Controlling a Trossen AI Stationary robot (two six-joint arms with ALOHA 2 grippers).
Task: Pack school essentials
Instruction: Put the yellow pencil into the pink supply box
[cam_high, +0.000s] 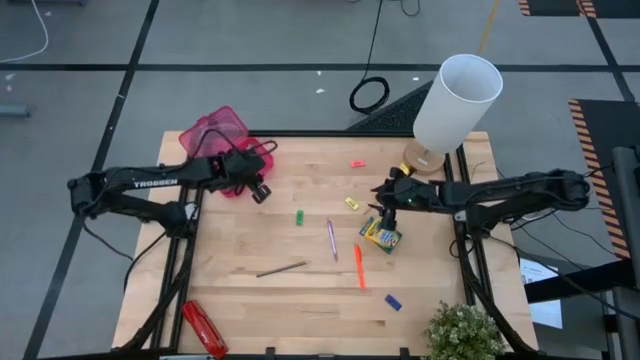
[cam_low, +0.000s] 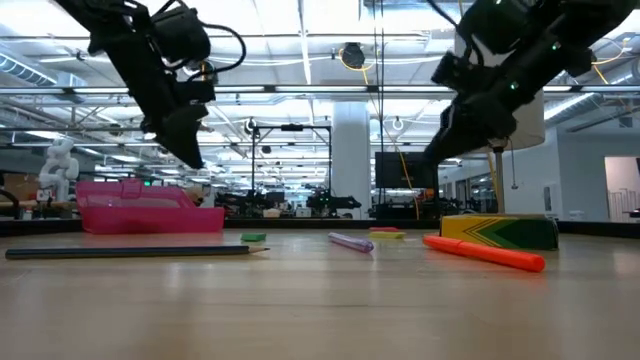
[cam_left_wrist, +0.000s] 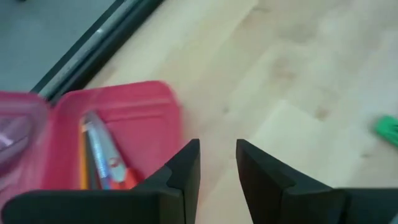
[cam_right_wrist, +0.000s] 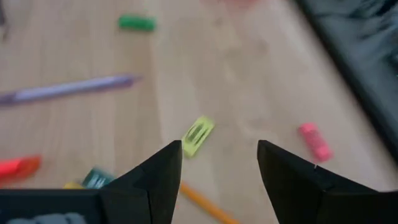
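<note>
Right gripper (cam_high: 383, 196) hangs with fingers spread above my yellow eraser (cam_high: 352, 204), crayon box (cam_high: 380, 237) just beside at its 5 o'clock. Left gripper (cam_high: 259, 190) hovers with a narrow gap between its fingers, empty, beside the pink case (cam_high: 215, 135), which holds scissors (cam_left_wrist: 106, 158). Between them I see a green eraser (cam_high: 299, 217), purple pen (cam_high: 331, 239), orange marker (cam_high: 359, 266) and pencil (cam_high: 281, 269). Lamp (cam_high: 455, 105) crowds the right arm at 12.
</note>
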